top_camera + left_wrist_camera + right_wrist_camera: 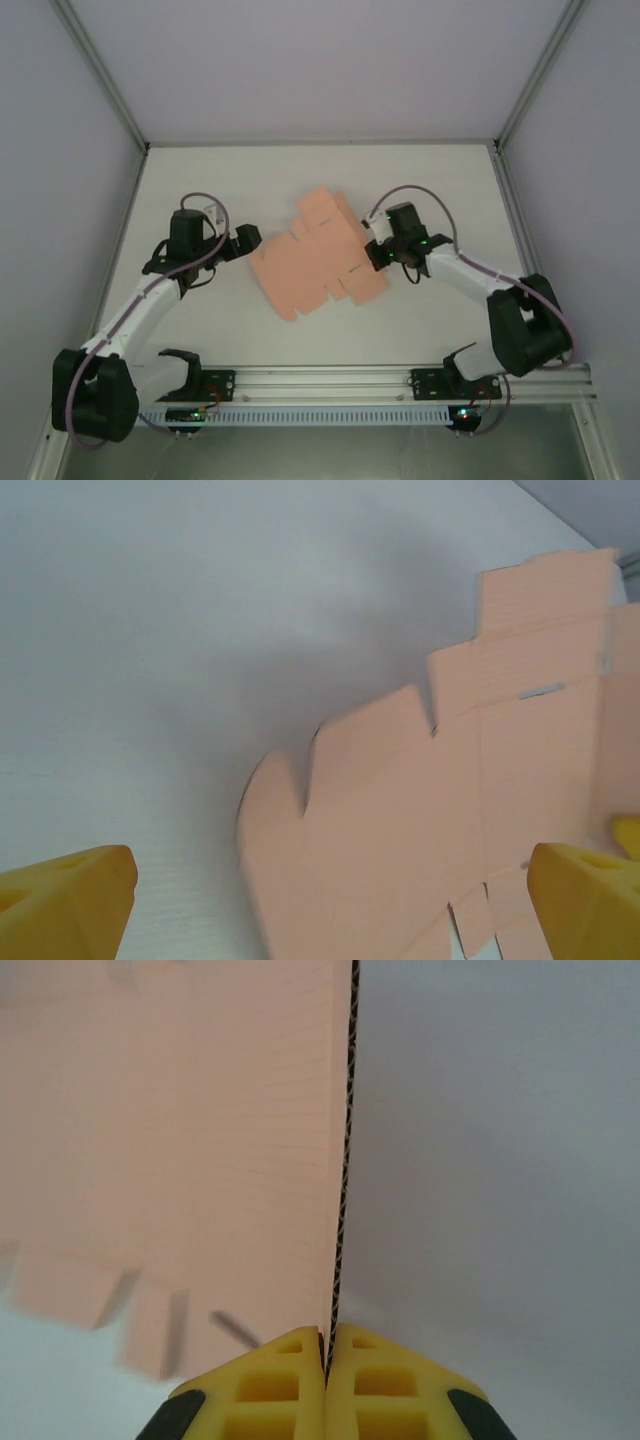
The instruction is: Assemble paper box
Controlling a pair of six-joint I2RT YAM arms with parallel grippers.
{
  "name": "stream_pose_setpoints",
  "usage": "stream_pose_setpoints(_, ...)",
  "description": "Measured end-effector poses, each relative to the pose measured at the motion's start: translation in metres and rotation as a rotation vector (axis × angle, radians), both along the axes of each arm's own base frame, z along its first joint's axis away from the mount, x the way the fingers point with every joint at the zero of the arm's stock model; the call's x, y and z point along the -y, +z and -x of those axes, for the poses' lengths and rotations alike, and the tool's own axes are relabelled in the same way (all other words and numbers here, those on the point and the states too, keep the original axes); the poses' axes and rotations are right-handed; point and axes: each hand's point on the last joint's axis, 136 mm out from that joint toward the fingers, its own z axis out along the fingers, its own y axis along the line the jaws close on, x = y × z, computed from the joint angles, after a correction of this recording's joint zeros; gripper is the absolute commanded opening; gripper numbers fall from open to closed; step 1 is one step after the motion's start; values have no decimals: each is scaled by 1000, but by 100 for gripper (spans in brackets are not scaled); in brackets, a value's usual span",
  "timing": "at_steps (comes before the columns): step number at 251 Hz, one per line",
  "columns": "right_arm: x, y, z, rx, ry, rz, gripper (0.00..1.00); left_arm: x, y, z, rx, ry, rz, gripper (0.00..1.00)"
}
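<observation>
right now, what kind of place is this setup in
Likely a robotics lab cell: white tabletop, pale panels in aluminium framing, two robot arms bolted to a metal rail.

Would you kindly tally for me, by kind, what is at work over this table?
pink card sheet: 1
robot arms: 2, the left arm and the right arm
Total: 3
</observation>
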Motion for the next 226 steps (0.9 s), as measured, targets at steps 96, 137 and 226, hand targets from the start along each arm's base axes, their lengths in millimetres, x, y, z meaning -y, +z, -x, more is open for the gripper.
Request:
stream_pose_setpoints(96, -34, 13, -31, 518, 189, 441, 0, 80, 49, -49, 31, -242, 159, 100)
stream_pose_setpoints(137, -48, 21, -29, 614, 252, 519, 0, 106, 75, -71, 90, -311, 142, 100)
stream_pose_setpoints(226, -45, 25, -31, 633, 243, 559, 0, 127, 31, -68, -15, -412, 98, 74)
